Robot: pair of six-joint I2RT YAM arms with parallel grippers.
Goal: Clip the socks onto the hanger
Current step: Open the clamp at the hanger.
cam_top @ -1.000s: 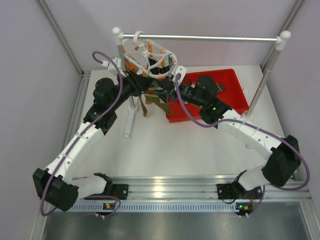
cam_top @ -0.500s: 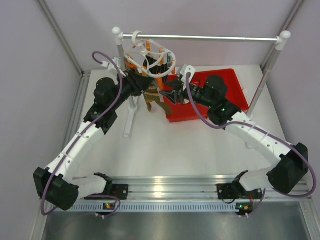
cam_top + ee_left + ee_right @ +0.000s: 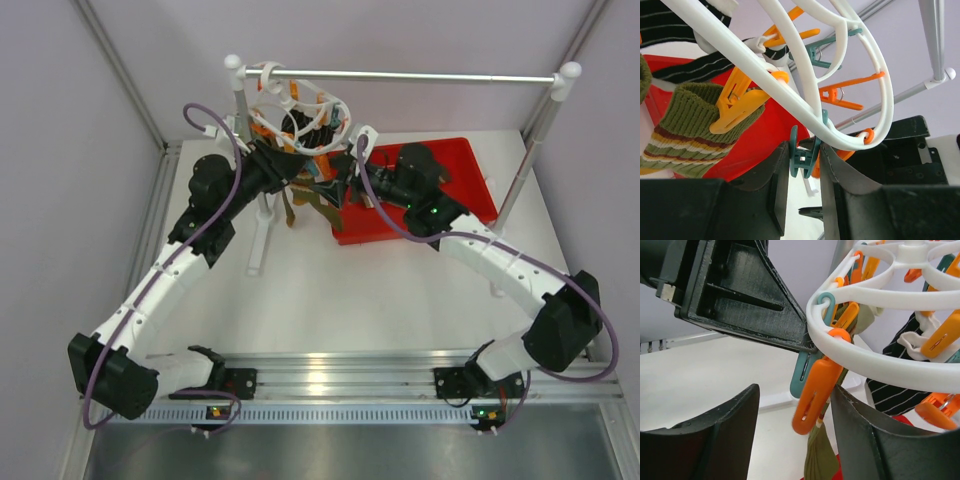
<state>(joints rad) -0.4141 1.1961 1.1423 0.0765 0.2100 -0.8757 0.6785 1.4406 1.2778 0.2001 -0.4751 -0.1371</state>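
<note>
Right gripper (image 3: pixel 793 402) at hanger (image 3: pixel 880 365), jaws wide; orange clip (image 3: pixel 817 390) mid-frame between them, long axis near vertical. Left gripper (image 3: pixel 801 167) narrow, pinching teal clip (image 3: pixel 801 159).

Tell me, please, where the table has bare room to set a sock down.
The table is bare between the two forearms, from the red tray to the arm bases. It is crowded under the hanger, where the left gripper, the right gripper, clips and socks bunch.
</note>
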